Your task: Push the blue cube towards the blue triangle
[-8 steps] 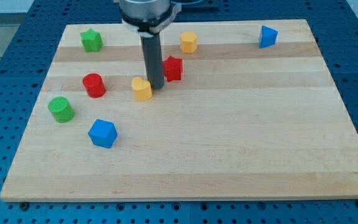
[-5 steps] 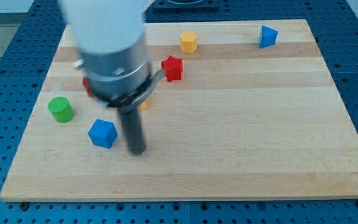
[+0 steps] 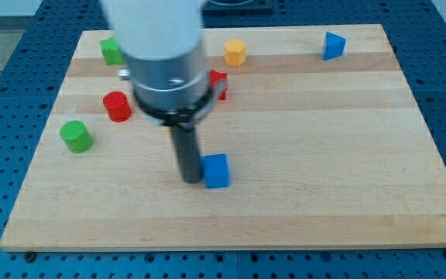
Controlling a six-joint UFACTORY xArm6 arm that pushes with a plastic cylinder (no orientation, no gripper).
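One small blue cube point(image 3: 217, 170), low at the frame's centre on the wooden surface point(image 3: 324, 155), is touched on its left by my tip point(image 3: 191, 180), a fingerless rod, with the blue triangle point(image 3: 333, 46) far to the upper right.

The arm's grey body point(image 3: 165, 58) is motion-blurred and cut off by the view's top. It covers part of the red block point(image 3: 219, 84) and part of the green block point(image 3: 111, 51) (neither shape can be made out).
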